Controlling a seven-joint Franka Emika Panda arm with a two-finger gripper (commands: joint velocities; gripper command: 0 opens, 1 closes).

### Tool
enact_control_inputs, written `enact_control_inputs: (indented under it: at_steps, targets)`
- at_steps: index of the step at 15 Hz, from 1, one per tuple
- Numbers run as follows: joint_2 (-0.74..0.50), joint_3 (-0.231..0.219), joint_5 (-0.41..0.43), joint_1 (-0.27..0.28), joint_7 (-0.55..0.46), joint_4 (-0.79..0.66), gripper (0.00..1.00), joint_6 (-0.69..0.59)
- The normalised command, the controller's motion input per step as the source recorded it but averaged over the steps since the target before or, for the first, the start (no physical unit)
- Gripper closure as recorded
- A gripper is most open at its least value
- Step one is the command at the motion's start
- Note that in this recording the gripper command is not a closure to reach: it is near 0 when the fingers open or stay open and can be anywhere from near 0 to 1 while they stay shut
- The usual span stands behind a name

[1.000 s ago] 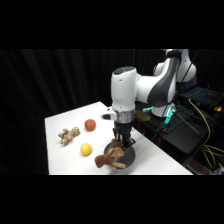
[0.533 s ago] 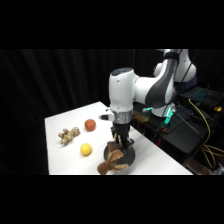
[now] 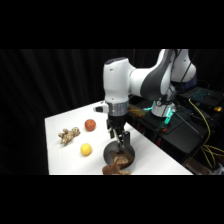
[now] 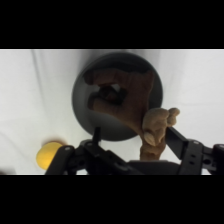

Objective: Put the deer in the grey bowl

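Observation:
The grey bowl point(image 3: 107, 152) stands near the table's front edge. The dark brown deer point(image 3: 119, 162) lies inside it, with one limb hanging over the near rim. In the wrist view the deer point(image 4: 130, 100) sprawls across the bowl point(image 4: 85, 100), and a paler limb drapes over the rim toward the lower right. My gripper point(image 3: 120, 142) hangs just above the bowl. From the wrist, the gripper point(image 4: 133, 132) is open, its fingers spread wide on either side of the draped limb and not clamping it.
A tan plush toy point(image 3: 68, 134), a red fruit point(image 3: 90, 124) and a yellow fruit point(image 3: 86, 149) lie on the white table left of the bowl. The yellow fruit point(image 4: 47, 155) also shows at the wrist view's lower left. Equipment and cables sit beyond the table's right edge.
The deer has settled lower into the bowl and no longer hangs from the fingers. The arm has risen and shifted left.

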Motion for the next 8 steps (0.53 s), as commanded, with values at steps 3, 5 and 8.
enact_control_inputs:
  at_steps: [3,5,8]
  targets:
    - [-0.68,-0.072,-0.032,-0.012,0.07,-0.03,0.00,-0.68]
    - [-0.58,-0.056,-0.068,-0.028,0.08,0.02,0.00,-0.58]
    - [-0.49,-0.032,-0.083,-0.039,-0.01,0.02,0.00,-0.48]
